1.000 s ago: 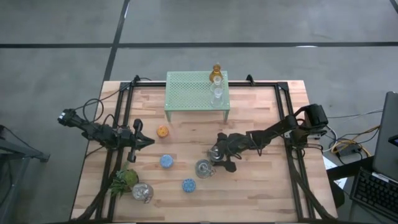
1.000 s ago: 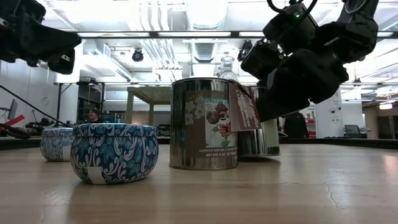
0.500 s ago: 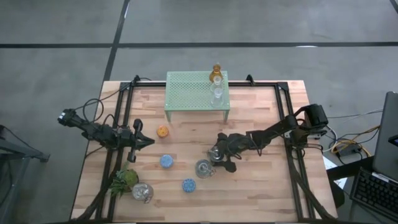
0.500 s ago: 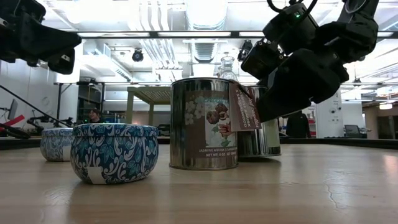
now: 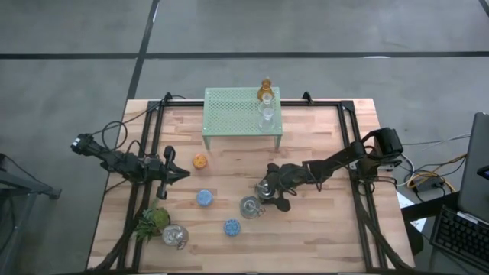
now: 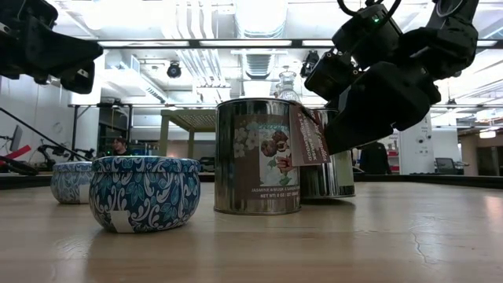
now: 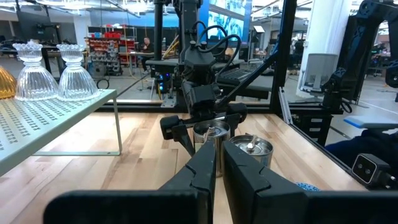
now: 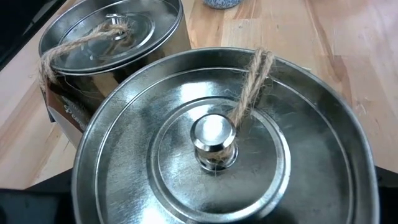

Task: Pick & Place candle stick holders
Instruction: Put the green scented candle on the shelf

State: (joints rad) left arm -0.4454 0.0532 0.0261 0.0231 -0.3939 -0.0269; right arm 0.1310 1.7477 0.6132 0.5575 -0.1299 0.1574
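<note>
So far only 3 glass holders [image 5: 266, 101] are up on the mesh stand [image 5: 241, 110]. Right gripper [image 5: 267, 189], jaws spread wide, sits over a silver tin [image 8: 214, 140] mid-table, not grasping it yet afaict. Left gripper [image 5: 173, 173] is clenched on nothing, parked near the orange holder [image 5: 200, 161]. Blue ones [image 5: 205, 198] + other tins remain on the table, so most of the job's left imo.

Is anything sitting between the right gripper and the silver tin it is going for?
Nothing visible does. The right gripper is open directly over the silver tin, looking down at a slant on its lid. A second silver tin stands close beside it, off to the side rather than in the way.
</note>
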